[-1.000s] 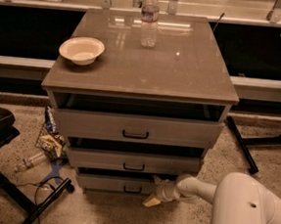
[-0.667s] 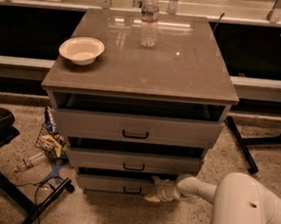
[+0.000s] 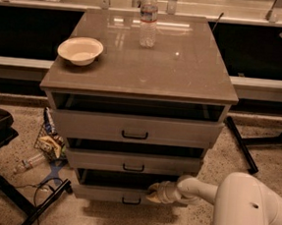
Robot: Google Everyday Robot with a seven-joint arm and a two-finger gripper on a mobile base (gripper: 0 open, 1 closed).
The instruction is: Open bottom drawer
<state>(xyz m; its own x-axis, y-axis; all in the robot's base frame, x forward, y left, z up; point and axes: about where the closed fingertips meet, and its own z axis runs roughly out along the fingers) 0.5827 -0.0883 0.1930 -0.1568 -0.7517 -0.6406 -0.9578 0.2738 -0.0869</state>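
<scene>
The bottom drawer (image 3: 102, 193) is the lowest of three in the grey-beige cabinet (image 3: 141, 65). It has a slim front and a small black bar handle (image 3: 131, 201). It stands pulled out a little, with a dark gap above its front. My gripper (image 3: 156, 193) is at the top edge of that drawer front, just right of the handle, reaching in from the right on my white arm (image 3: 243, 207). The middle drawer (image 3: 132, 163) and the top drawer (image 3: 134, 128) are also slightly out.
A white bowl (image 3: 80, 50) and a water bottle (image 3: 147, 19) stand on the cabinet top. A wire basket with clutter (image 3: 49, 141) and a black stand's legs (image 3: 20, 197) are on the floor at the left. A dark bar (image 3: 241, 144) lies on the floor at the right.
The bottom drawer has slid out further, and the dark gap above its front is wider. My gripper has stayed at its top edge and closed.
</scene>
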